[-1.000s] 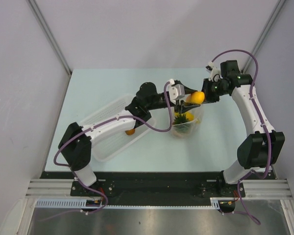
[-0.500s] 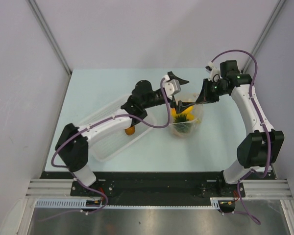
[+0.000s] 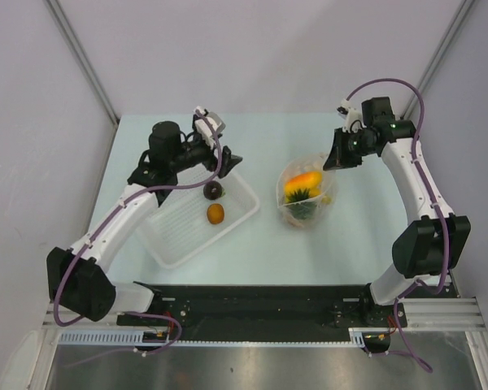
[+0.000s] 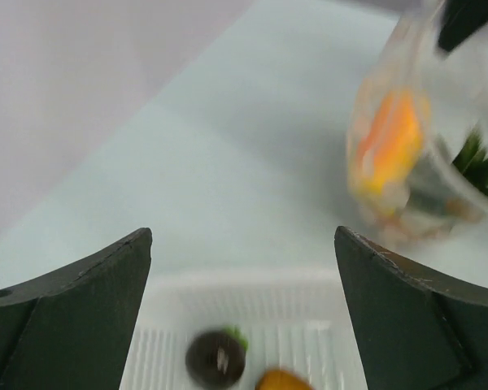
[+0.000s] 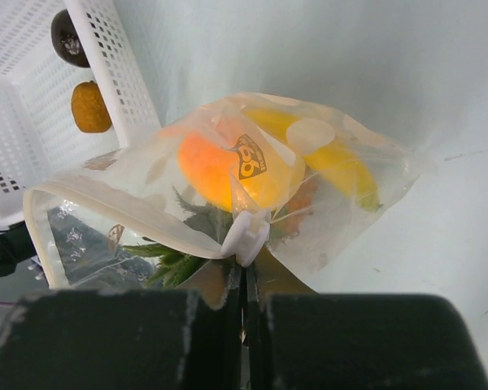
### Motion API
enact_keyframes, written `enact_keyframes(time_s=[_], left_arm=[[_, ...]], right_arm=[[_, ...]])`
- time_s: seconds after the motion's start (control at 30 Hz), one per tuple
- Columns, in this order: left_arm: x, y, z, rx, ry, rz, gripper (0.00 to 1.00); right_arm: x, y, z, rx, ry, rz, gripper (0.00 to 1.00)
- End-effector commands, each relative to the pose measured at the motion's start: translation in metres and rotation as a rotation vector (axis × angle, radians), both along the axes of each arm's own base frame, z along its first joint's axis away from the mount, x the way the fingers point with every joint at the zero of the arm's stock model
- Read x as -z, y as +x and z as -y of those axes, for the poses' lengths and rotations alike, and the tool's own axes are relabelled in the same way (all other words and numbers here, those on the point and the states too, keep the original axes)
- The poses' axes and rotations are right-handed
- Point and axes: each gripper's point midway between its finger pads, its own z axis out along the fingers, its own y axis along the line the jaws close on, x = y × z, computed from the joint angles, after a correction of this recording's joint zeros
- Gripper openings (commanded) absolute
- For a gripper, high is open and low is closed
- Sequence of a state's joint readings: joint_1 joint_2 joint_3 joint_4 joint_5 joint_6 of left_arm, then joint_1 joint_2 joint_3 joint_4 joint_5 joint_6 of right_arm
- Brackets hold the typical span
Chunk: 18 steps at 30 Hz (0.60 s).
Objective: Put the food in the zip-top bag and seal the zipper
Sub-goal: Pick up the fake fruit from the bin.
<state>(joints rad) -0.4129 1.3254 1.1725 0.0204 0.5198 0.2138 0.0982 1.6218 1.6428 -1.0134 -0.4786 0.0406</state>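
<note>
Jaws of the right gripper clamp the rim of the zip-top bag near the table's middle, bare surface running to the right edge, while the left gripper hangs spread wide over the basket's far corner, above the dark brown fruit and orange piece.

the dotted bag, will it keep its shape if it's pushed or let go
Probably floppy: the bag is thin, creased film, its mouth seemingly held up only where the right hand pinches its rim. Likely bottom-heavy with the fruit inside, so a push may slide or crumple it rather than roll it.
</note>
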Motion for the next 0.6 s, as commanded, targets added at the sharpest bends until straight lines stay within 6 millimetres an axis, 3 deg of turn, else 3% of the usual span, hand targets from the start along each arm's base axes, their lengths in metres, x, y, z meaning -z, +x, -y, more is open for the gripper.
enact_keyframes(time_s=[0.0, 0.03, 0.17, 0.33, 0.47, 0.57], left_arm=[[0.083, -0.009, -0.052, -0.078, 0.218, -0.226, 0.93], [0.103, -0.012, -0.059, -0.084, 0.263, -0.285, 0.9], [0.147, 0.001, -0.087, -0.196, 0.38, -0.38, 0.81], [0.175, 0.016, -0.087, -0.239, 0.384, -0.449, 0.8], [0.216, 0.03, -0.09, -0.247, 0.455, -0.529, 0.79], [0.235, 0.032, -0.09, -0.228, 0.488, -0.551, 0.74]], right_arm=[[-0.024, 0.009, -0.001, -0.022, -0.051, 0.113, 0.0], [-0.024, 0.008, -0.002, -0.025, -0.054, 0.109, 0.0], [-0.021, 0.005, -0.006, -0.059, -0.076, 0.114, 0.0], [-0.022, 0.001, -0.012, -0.086, -0.098, 0.133, 0.0], [-0.021, 0.001, -0.012, -0.088, -0.107, 0.134, 0.0], [-0.02, 0.0, -0.012, -0.088, -0.111, 0.133, 0.0]])
